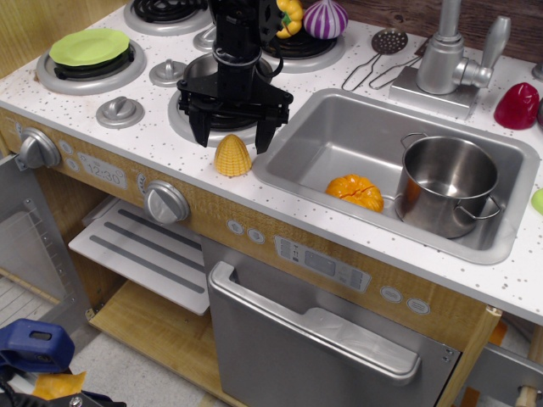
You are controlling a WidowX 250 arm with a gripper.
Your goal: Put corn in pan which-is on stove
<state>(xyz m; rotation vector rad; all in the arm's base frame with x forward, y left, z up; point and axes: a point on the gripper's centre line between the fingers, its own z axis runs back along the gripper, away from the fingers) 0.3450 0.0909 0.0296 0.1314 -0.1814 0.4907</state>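
Observation:
The yellow corn (232, 156) stands on the white speckled stove top (161, 144), near the front edge, left of the sink. My black gripper (232, 134) hangs open just above and behind the corn, with one finger on each side of it and apart from it. The shiny steel pan (204, 72) sits right behind the gripper and is mostly hidden by it.
A steel sink (339, 136) to the right holds an orange pumpkin-like toy (355, 191) and a tall steel pot (445, 184). A green plate (88, 47) lies on the left burner. A purple onion (325, 18), a yellow pepper (291, 15) and a faucet (445, 55) stand behind.

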